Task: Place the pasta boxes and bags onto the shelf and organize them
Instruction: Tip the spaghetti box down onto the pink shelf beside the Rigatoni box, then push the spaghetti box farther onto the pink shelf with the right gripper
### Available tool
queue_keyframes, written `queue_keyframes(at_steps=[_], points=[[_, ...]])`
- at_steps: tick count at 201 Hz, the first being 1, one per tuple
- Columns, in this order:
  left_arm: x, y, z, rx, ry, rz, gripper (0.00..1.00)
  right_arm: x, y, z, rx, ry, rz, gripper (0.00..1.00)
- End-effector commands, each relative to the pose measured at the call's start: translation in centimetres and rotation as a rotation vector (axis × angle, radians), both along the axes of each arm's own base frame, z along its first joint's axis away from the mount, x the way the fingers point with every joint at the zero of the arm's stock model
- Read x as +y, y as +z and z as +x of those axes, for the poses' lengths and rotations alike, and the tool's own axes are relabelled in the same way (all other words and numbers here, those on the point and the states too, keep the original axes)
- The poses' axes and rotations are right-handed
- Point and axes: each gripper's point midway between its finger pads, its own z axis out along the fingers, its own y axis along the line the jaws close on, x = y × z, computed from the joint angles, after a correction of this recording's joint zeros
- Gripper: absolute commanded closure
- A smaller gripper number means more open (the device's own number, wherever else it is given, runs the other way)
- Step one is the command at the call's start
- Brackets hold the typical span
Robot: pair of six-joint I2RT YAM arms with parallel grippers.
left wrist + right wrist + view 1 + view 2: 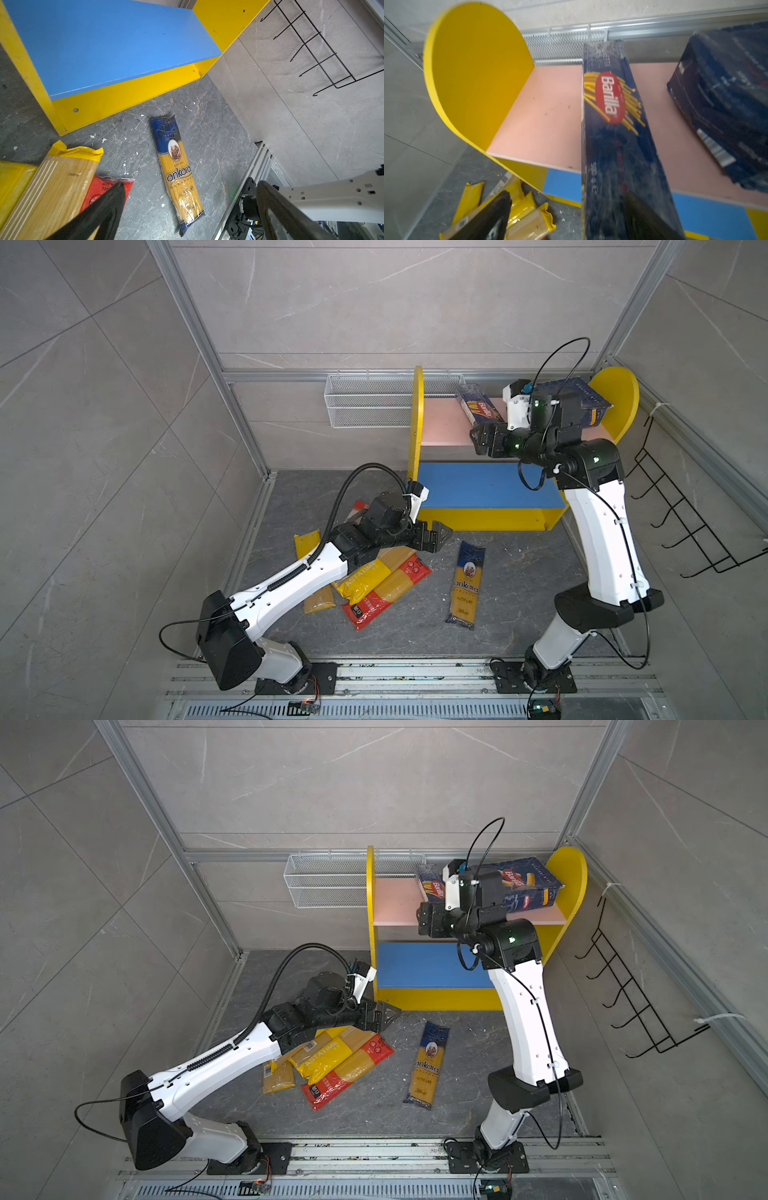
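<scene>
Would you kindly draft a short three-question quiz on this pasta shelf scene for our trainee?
1. True or false: the narrow Barilla box and the wide Barilla box both rest on the pink upper board.
2. Where does the ankara bag lie? A) on the blue lower board B) on the tabletop, apart from the other bags C) in the wire basket
3. Fill in: the gripper nearest the pile of bags is the ___ one.
Key: 1 true; 2 B; 3 left gripper.
</scene>
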Motion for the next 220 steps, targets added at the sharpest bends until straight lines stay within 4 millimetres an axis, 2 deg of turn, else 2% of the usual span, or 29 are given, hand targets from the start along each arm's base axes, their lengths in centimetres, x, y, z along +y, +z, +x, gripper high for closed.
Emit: queue_keyframes(at_steps=[1, 32, 74, 149, 220], points=[[0.9, 2.1, -0.6, -0.043, 0.021, -0.043, 0.00, -2.5, -0.2, -0.4, -0.051, -0.121, -0.115, 0.12], [2.2, 2.2, -1.3, -0.055, 0.046, -0.036, 0.00, -3.0, -0.6, -1.4, -0.050, -0.124, -0.125, 0.11], [3.4, 2.4, -1.7, -0.069, 0.070, -0.034, 0.00, -3.5, 0.5, -2.2, -0.091, -0.126, -0.130, 0.10], [3.7, 2.0, -1.7, -0.072, 0.080, -0.020, 0.00, -3.1, -2.5, 0.2, -0.029, -0.129, -0.170, 0.08], [3.7, 1.7, -1.4, -0.082, 0.081, 0.005, 0.00, -4.2, -3.8, 1.8, -0.009, -0.156, -0.122, 0.08]])
